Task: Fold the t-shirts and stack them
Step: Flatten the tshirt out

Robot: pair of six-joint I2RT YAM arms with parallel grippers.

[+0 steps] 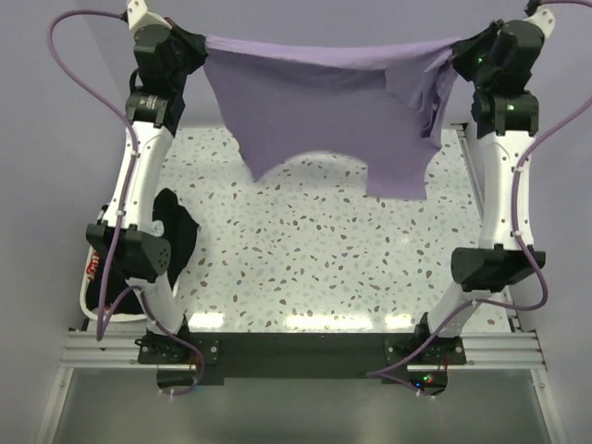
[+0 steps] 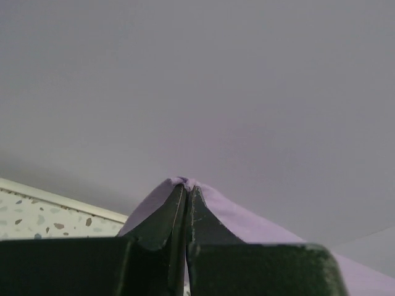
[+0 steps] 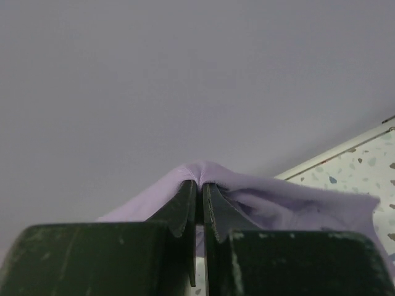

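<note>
Over the far half of the speckled table (image 1: 305, 268), counting one lavender t-shirt (image 1: 324, 106), strung by its top edge and hanging clear of the surface. Gripping it with the left gripper (image 1: 196, 46) at one end and the right gripper (image 1: 460, 48) at the other, both clamped hard on the cloth, with extra fabric bunched and drooping on the right. Down at the left edge, spotting a black t-shirt heap (image 1: 176, 231) at one white tray (image 1: 85, 298). Can't split that heap into a count: partly covered by the left arm (image 1: 139, 194), with just a sliver of red-and-white print peeking out. Seeing heap and tray from the top view only. Switching to the left wrist view: fingers (image 2: 159, 217) pressed together, pinching a lavender fold at the tips, plain wall (image 2: 197, 74) behind. Same from the right wrist, nipped tight on lavender cloth, with a strip of table off to the right.
</note>
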